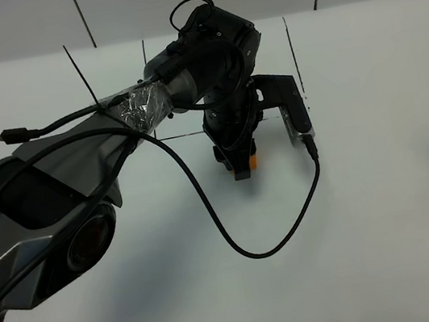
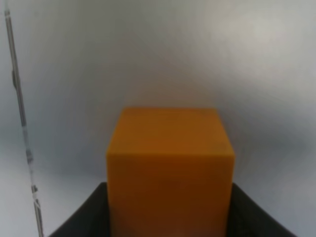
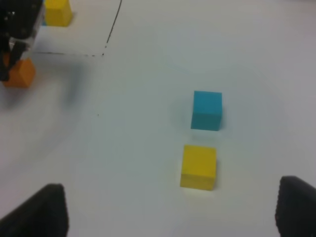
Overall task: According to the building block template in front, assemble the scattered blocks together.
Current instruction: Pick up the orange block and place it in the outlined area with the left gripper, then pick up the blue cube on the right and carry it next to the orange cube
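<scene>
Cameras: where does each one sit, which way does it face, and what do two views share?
Exterior high: overhead, facing down on the table; left arm and left gripper show.
Left wrist: on the left arm, facing the gripped orange cube; dark fingers show.
Right wrist: facing down at blue cube and yellow cube; open right gripper shows.
Shared: all show the orange cube.

No legible text, label, brand, number or sign anywhere in the three views.
</scene>
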